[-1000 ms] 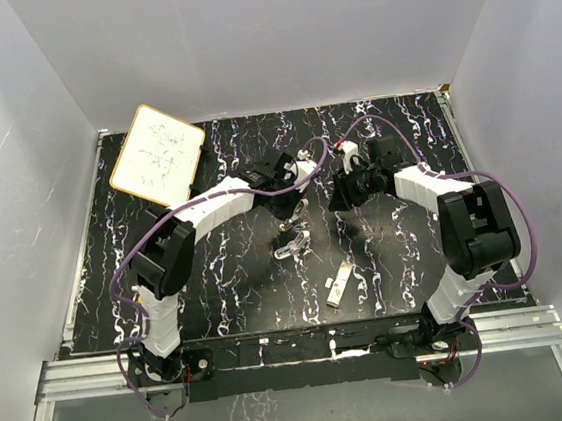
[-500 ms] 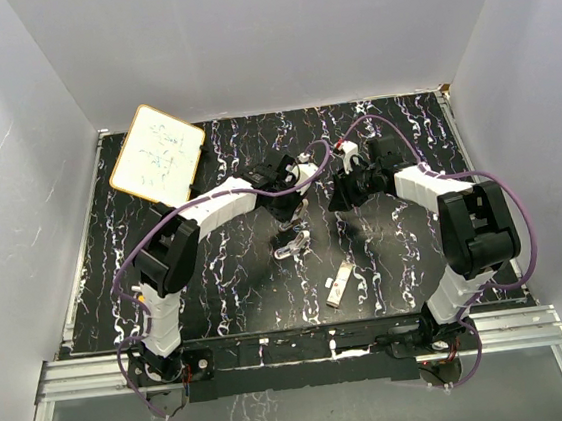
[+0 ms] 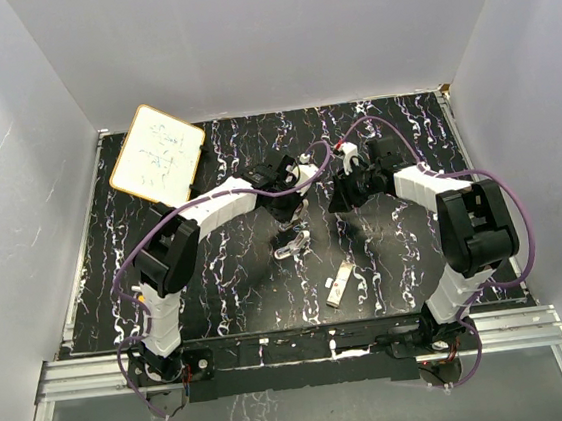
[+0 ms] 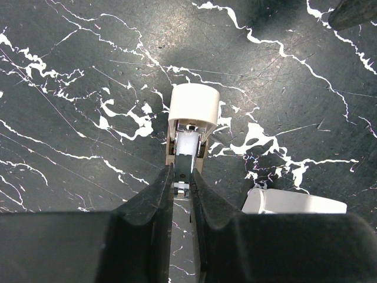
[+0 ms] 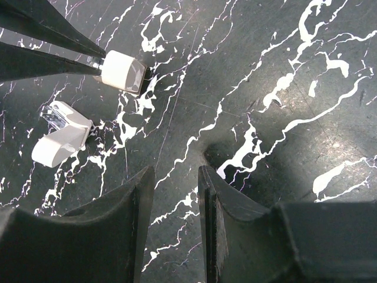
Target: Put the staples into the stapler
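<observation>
My left gripper (image 4: pixel 181 174) is shut on the metal end of a small white-capped stapler (image 4: pixel 193 106), which lies on the black marbled table. It also shows in the right wrist view (image 5: pixel 121 71) and in the top view (image 3: pixel 300 208). A second white piece with a clear part (image 5: pixel 62 138) lies close beside it, near the middle of the table (image 3: pixel 293 244). The whitish staples box with its strip (image 3: pixel 341 285) lies nearer the front, apart from both grippers. My right gripper (image 5: pixel 175 177) is open and empty above the table, right of the stapler (image 3: pixel 339 202).
A small whiteboard (image 3: pixel 155 154) leans at the back left corner. White walls stand round the table on three sides. The metal rail (image 3: pixel 296 355) with the arm bases runs along the front edge.
My left wrist has shifted slightly; the things on the table and the right arm have not visibly moved.
</observation>
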Robot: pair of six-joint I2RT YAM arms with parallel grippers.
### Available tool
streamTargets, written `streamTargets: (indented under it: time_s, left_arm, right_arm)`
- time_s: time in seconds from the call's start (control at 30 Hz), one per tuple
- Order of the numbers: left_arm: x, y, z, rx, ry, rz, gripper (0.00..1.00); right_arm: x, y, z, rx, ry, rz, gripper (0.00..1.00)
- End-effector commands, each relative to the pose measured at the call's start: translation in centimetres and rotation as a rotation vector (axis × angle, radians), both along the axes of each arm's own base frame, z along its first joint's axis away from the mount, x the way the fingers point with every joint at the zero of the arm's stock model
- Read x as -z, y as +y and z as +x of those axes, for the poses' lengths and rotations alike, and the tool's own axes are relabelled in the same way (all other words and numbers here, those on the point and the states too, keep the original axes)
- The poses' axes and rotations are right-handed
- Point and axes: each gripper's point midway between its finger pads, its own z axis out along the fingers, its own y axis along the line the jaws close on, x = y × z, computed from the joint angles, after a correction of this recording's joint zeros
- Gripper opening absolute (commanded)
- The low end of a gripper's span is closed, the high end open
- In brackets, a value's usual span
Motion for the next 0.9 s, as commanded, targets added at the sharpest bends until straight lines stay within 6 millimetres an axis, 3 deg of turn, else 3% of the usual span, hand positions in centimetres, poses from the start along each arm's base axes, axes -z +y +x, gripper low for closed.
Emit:
streamTargets:
  time_s: [0.0, 0.37, 0.87]
  left_arm:
    - [0.01, 0.06, -0.7, 0.022, 0.025, 0.014, 0.0]
    - [0.58, -0.07, -0.73, 0.029, 0.043, 0.023, 0.06]
    - [0.08, -0.2, -0.63, 0.02, 0.04, 0.015, 0.26]
  right_arm:
    - [-0.67, 0.09, 0.73, -0.01, -0.031, 0.017, 0.38]
    - [-0.71, 0.01, 0.72, -0.01, -0.03, 0.019, 0.39]
    - [-0.71, 0.02, 0.64, -0.015, -0.025, 0.025, 0.39]
